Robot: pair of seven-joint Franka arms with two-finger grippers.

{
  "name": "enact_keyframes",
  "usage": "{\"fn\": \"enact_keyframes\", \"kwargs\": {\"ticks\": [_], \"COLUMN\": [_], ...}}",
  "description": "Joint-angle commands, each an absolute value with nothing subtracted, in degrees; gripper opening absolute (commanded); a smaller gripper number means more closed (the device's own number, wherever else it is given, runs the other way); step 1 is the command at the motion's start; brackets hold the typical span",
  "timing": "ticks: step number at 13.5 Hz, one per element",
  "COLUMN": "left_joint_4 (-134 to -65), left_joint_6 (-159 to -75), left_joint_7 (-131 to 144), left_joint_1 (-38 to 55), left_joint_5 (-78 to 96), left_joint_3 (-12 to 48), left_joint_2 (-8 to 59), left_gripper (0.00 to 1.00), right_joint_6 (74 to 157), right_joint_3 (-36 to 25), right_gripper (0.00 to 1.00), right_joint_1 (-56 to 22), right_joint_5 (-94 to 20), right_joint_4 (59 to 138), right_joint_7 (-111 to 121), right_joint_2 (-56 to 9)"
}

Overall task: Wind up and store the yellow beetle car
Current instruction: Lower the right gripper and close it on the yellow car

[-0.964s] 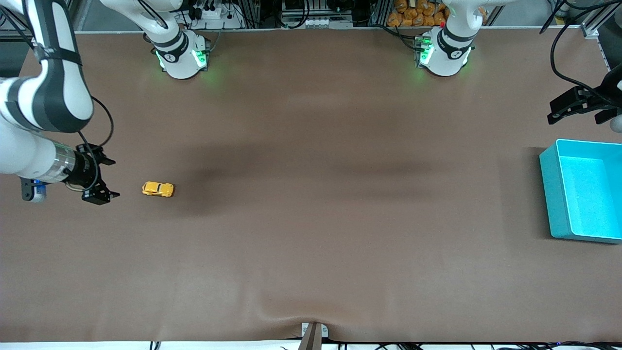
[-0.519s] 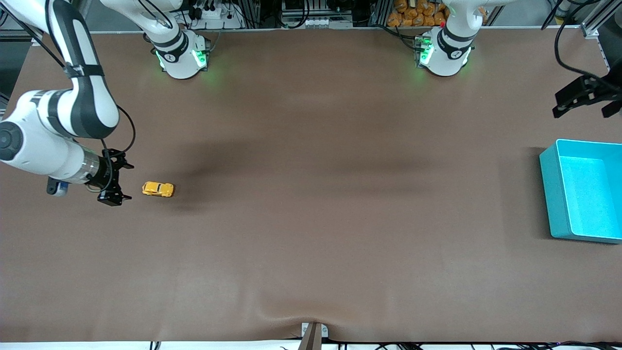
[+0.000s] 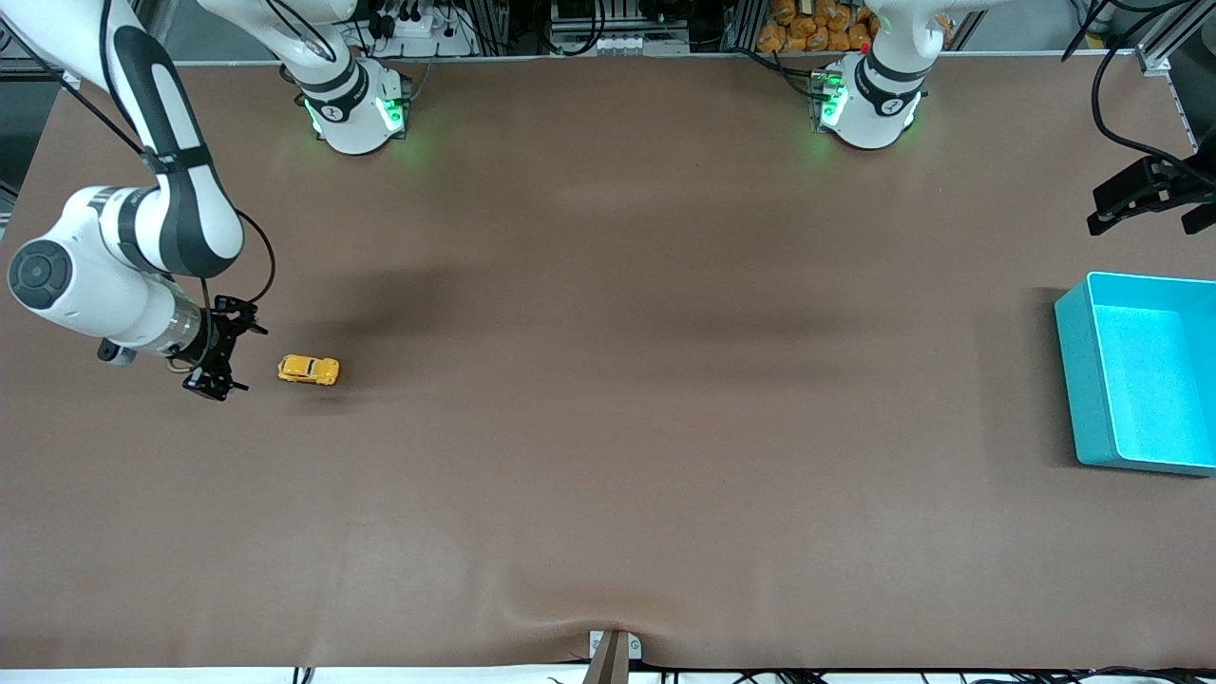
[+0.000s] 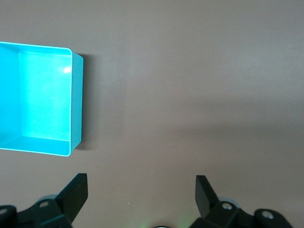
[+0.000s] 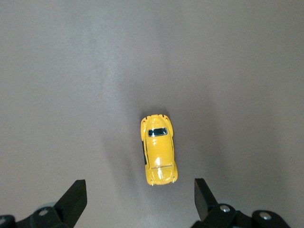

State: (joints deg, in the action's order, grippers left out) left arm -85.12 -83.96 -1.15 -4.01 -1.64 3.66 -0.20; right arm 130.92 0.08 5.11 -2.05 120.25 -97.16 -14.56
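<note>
The right gripper has its fingers spread wide with nothing between them, and the two dark fingertips frame bare brown table in the right wrist view. It hangs over the table at the right arm's end, just beside the yellow beetle car but not touching it. The car stands on its wheels on the table surface, lengthwise along the table's long direction, with one end toward the gripper; in the right wrist view the yellow beetle car lies ahead of the open fingers, between the lines of the two tips, its dark rear window and rounded roof showing from above. The right arm bends down from its base at the table's upper edge, its white and black links arching over that end of the table. At the left arm's end, the left gripper is up in the air over the table near its edge, fingers also set wide apart and holding nothing; this arm waits. The teal bin sits on the table close by it, nearer to the front camera than the spot under the left gripper, and its inside shows only its bright teal floor and walls. The car and the bin are well apart, at the table's two ends.
</note>
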Motion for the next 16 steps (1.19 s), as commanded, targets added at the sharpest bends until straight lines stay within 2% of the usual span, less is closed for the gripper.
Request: {"fn": "enact_keyframes", "kwargs": {"ticks": [1,4,12,13,15,16], "left_joint_4": [-84.73,-84.64,-84.81,-84.90,-84.81,-84.81], "left_joint_6": [-84.02,-84.02,-84.02,-84.02,-83.94,-84.02], "left_joint_7": [-2.37,-2.37,-2.37,-2.37,-2.37,-2.37], "left_joint_1": [-4.39,-4.39,-6.06,-6.15,-6.15,-6.15], "left_joint_5": [-2.46,-2.55,-2.46,-2.55,-2.46,-2.46], "left_joint_3": [3.96,3.96,3.87,3.87,3.87,3.87], "left_joint_2": [-0.35,-0.44,-0.44,-0.53,-0.53,-0.53], "left_gripper": [1.00,1.00,1.00,1.00,1.00,1.00], "right_joint_6": [132.89,134.91,137.72,137.81,139.73,141.92], "right_joint_3": [0.88,0.97,0.97,1.05,0.97,0.97], "right_gripper": [1.00,1.00,1.00,0.98,0.85,0.85], "right_joint_1": [5.71,5.27,3.69,3.95,3.96,3.87], "right_joint_5": [-0.79,-0.35,0.00,0.00,0.00,0.00], "right_joint_4": [120.41,120.41,123.22,123.40,124.53,125.93], "right_joint_7": [-100.28,-99.76,-97.04,-96.77,-96.50,-96.24], "right_joint_2": [-17.22,-20.12,-20.92,-20.83,-20.83,-21.00]}}
